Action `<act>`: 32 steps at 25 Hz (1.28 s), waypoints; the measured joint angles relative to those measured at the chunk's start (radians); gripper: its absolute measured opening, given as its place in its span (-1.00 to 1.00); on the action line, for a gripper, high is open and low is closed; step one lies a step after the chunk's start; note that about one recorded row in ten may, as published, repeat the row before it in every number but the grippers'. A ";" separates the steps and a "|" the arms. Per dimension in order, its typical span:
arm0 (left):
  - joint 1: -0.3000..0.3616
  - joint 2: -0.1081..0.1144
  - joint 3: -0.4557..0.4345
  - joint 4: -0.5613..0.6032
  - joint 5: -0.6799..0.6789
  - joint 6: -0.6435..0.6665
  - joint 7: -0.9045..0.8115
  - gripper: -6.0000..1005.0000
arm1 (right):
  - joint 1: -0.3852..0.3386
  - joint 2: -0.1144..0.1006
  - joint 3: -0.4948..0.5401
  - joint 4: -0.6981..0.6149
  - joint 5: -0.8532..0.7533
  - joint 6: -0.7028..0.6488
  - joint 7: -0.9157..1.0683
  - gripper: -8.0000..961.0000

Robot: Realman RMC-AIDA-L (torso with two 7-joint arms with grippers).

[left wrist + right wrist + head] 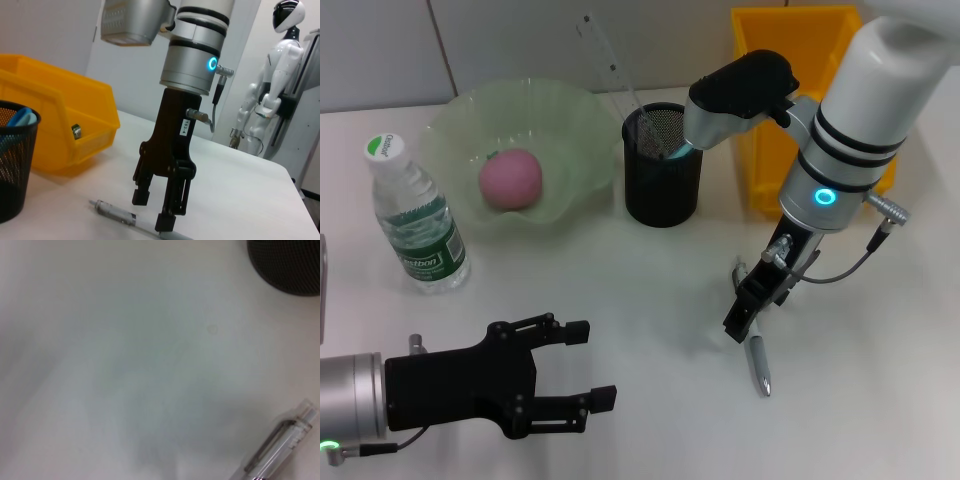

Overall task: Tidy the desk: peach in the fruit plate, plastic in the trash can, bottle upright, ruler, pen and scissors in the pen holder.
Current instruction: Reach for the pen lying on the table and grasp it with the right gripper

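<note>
My right gripper (740, 325) hangs open just above the table, its fingers (167, 220) straddling the upper end of a clear pen (758, 362) that lies flat. The black mesh pen holder (663, 165) holds a clear ruler (610, 65) and blue-handled scissors (21, 118). A pink peach (510, 178) sits in the green fruit plate (575, 120). The water bottle (415, 215) stands upright at the left. The yellow trash can (800, 60) is at the back right. Some plastic shows on the desk. My left gripper (592, 364) rests open at the front left.
A small shiny item (76, 131) lies inside the yellow bin (60, 115); I cannot tell what it is. The pen holder's rim (290, 265) is close behind the pen (280, 445). A white humanoid robot (272, 95) stands beyond the table.
</note>
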 joint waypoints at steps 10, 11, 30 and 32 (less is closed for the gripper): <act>-0.001 0.000 0.000 0.000 0.007 -0.003 -0.001 0.72 | -0.007 0.001 -0.005 0.006 0.003 0.019 -0.003 0.48; -0.001 0.000 0.000 0.000 0.007 -0.003 -0.001 0.72 | -0.007 0.001 -0.005 0.006 0.003 0.019 -0.003 0.48; -0.002 0.000 -0.004 0.001 0.005 -0.002 -0.006 0.72 | -0.002 0.000 -0.101 0.008 0.031 0.019 0.005 0.44; -0.001 0.000 -0.008 0.001 0.005 -0.003 -0.006 0.72 | -0.002 0.000 -0.101 0.009 0.031 0.019 0.005 0.44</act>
